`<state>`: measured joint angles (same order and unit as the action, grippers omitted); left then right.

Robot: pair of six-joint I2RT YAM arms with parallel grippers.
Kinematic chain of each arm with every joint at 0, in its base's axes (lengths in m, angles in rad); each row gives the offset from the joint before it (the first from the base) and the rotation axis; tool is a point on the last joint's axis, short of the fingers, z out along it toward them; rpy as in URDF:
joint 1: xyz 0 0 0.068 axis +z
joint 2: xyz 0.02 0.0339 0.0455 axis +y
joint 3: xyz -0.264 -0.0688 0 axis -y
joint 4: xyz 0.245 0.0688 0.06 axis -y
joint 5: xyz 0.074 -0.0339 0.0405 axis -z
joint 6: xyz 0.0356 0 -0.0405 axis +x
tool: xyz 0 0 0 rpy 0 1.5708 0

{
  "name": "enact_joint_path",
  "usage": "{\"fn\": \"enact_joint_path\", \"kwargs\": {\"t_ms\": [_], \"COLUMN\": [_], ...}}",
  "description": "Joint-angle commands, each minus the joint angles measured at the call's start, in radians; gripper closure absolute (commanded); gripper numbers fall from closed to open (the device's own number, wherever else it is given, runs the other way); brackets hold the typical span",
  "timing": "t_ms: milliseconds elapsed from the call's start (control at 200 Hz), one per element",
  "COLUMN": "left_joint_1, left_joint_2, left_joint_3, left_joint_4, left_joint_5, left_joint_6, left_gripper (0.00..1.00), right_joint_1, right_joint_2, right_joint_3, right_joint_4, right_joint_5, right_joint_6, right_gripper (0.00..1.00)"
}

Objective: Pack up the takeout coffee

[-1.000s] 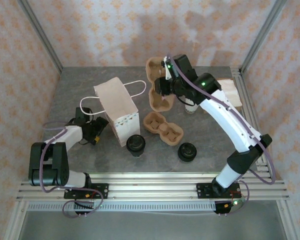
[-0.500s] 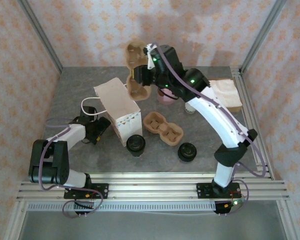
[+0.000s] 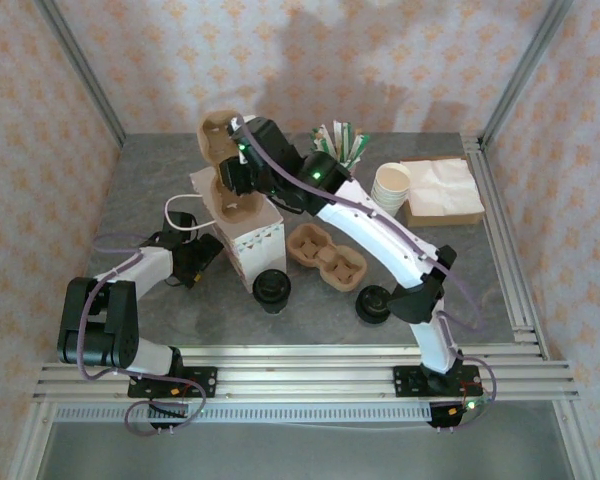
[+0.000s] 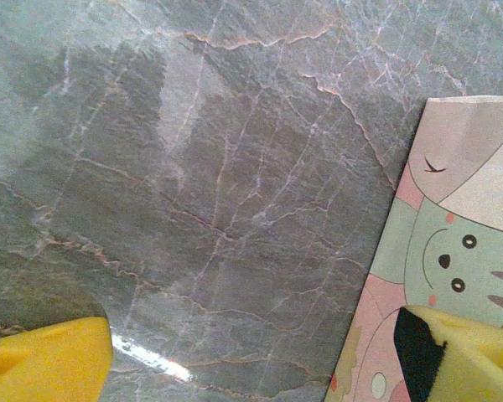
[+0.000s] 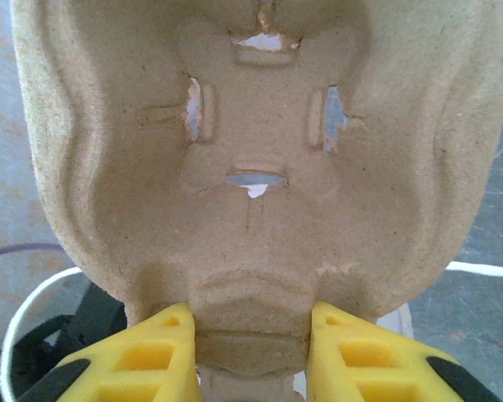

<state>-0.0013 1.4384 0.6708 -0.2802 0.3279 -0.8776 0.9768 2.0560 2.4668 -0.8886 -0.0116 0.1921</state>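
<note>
Takeout coffee (image 3: 272,288) and twin (image 3: 373,303) stand on bench (image 3: 155,190) near front, unpacked. Step in hand: right gripper (image 5: 250,352) clamped on pulp carrier (image 5: 251,126), hovering over paper bag (image 3: 248,235). Left gripper (image 4: 251,352) wide, beside bag. Next, likely: lower carrier into bag mouth.

My left arm (image 3: 140,268) and right arm (image 3: 380,235) are white with black joints, trailing lilac cables (image 3: 108,247). I see yellow fingers (image 5: 163,352) and green lights (image 3: 318,176).
</note>
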Motion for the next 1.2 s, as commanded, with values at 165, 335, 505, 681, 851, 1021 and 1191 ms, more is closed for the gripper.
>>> {"fn": "enact_joint_path", "kwargs": {"t_ms": [165, 335, 505, 681, 851, 1021, 1191], "left_joint_1": [-0.06, -0.059, -0.06, -0.059, -0.06, -0.061, -0.06], "left_joint_2": [0.063, 0.066, 0.071, 0.073, 0.074, 0.08, 0.088], "left_joint_3": [-0.014, -0.007, -0.001, 0.001, 0.003, 0.016, 0.028], "left_joint_4": [0.101, 0.094, 0.09, 0.087, 0.081, 0.072, 0.061], "left_joint_5": [0.174, 0.169, 0.171, 0.168, 0.159, 0.155, 0.149], "left_joint_6": [0.002, 0.006, 0.011, 0.013, 0.018, 0.024, 0.03], "left_gripper": [0.11, 0.11, 0.11, 0.11, 0.11, 0.11, 0.1], "right_joint_1": [0.003, 0.005, 0.015, 0.019, 0.019, 0.019, 0.02], "right_joint_2": [0.026, 0.047, 0.063, 0.105, 0.128, 0.139, 0.152], "right_joint_3": [0.032, 0.041, 0.052, 0.109, 0.134, 0.142, 0.15], "right_joint_4": [-0.07, -0.152, -0.196, -0.274, -0.317, -0.346, -0.379], "right_joint_5": [0.058, 0.059, 0.055, 0.053, 0.053, 0.034, 0.024], "right_joint_6": [-0.054, -0.056, -0.065, -0.055, -0.05, -0.054, -0.059], "right_gripper": [0.72, 0.72, 0.73, 0.73, 0.73, 0.73, 0.73]}}
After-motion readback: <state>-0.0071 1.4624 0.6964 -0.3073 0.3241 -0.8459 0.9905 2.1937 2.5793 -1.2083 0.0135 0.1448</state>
